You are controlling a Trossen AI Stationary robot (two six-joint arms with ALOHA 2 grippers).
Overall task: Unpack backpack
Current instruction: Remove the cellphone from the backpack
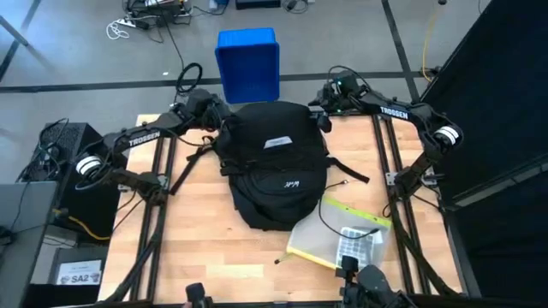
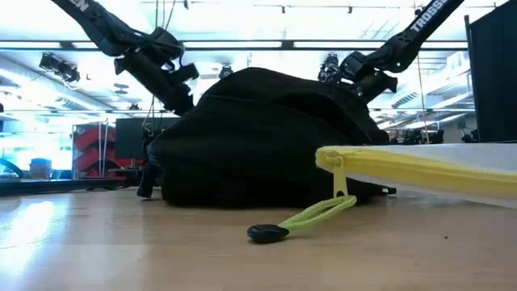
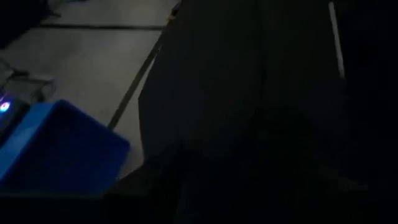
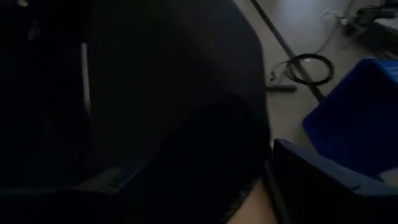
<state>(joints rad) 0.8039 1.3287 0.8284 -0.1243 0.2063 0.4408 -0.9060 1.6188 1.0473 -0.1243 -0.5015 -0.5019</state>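
- Left end effector [image 1: 208, 109] is sitting at the far left corner of the backpack [image 1: 274, 162], right against the fabric; can't tell from any view whether its fingers are apart or together, since the left wrist view is giving almost only dark cloth.
- Backpack is lying flat mid-bench [image 1: 197, 231], between the two end effectors, top end pointing away toward the blue box [image 1: 248, 64] that is standing on the floor just beyond the bench edge.
- It is looking large, rounded, black and soft, slumping into a low mound in the low view; white label [image 1: 278, 142] and small white logo print [image 1: 292, 184] are facing up, black straps [image 1: 347, 171] are trailing off both sides. Zip looks closed from above, no lining showing.
- Yellow-edged clear pouch [image 1: 338, 235] with a green pull cord [image 2: 319, 214] is lying on the near side of the backpack, well away from both end effectors, so at least one item looks to be out already.
- Right end effector [image 1: 330, 104] is sitting at the far right corner of the backpack, touching or nearly so; finger state can't be told here either.
- Step in hand, judging: both arms are working at the top end, likely getting hold of the opening or zipper.
- Next move is calling for one end effector pinning the loose fabric while the other is pulling the opening wide, then reaching inside.
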